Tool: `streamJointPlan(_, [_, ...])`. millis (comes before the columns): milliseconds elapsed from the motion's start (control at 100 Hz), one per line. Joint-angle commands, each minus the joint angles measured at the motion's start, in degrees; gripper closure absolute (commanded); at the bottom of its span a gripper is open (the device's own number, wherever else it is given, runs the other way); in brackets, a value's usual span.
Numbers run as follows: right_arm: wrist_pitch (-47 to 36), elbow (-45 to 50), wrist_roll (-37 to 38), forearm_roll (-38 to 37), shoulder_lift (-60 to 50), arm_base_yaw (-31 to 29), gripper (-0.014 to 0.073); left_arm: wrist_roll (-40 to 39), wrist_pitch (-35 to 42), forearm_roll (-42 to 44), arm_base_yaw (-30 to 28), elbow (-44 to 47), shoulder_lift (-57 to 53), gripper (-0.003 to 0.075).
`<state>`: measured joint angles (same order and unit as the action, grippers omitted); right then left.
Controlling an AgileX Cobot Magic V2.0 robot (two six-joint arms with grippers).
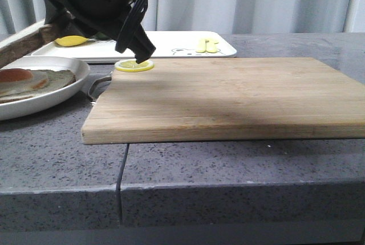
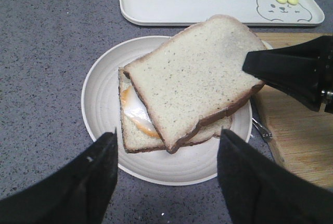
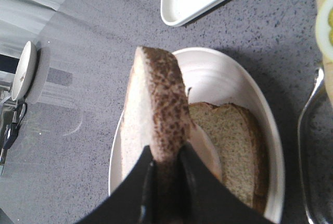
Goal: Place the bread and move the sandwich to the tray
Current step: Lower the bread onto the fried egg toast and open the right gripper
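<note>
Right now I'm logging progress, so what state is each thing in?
bread: pinched by the right gripper, held over the plate
sandwich: on the plate, egg showing, top slice not yet resting on it
tray: no sandwich on it
left gripper: open, holding nothing

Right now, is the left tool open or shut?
Open. In the left wrist view the left tool has its fingers spread wide apart above the plate, holding nothing; the bread sits in the right tool.
</note>
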<state>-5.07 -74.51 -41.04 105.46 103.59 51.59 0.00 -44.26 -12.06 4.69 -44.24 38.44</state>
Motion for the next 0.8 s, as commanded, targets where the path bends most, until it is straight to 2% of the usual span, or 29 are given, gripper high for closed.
streamJointPlan(0, [1.2, -2.2, -0.6, 1.9, -2.3, 0.1, 0.0652, 0.0, 3.4, -1.1, 0.3, -2.0, 0.2, 0.0334])
streamJointPlan(450, [0.6, -2.0, -3.9, 1.7, -1.0, 0.1, 0.0631, 0.0, 3.4, -1.1, 0.3, -2.0, 0.2, 0.0334])
streamJointPlan(570, [-0.2, -2.0, -4.9, 1.7, -1.0, 0.1, 0.0524, 0.0, 3.4, -1.1, 0.3, -2.0, 0.2, 0.0334])
streamJointPlan(710, [-0.6, -2.0, -6.7, 1.7, -1.0, 0.1, 0.0336, 0.0, 3.4, -1.1, 0.3, -2.0, 0.2, 0.0334])
streamJointPlan(790, [-0.7, -2.0, -6.7, 1.7, -1.0, 0.1, 0.0262, 0.0, 3.4, -1.1, 0.3, -2.0, 0.2, 0.0334])
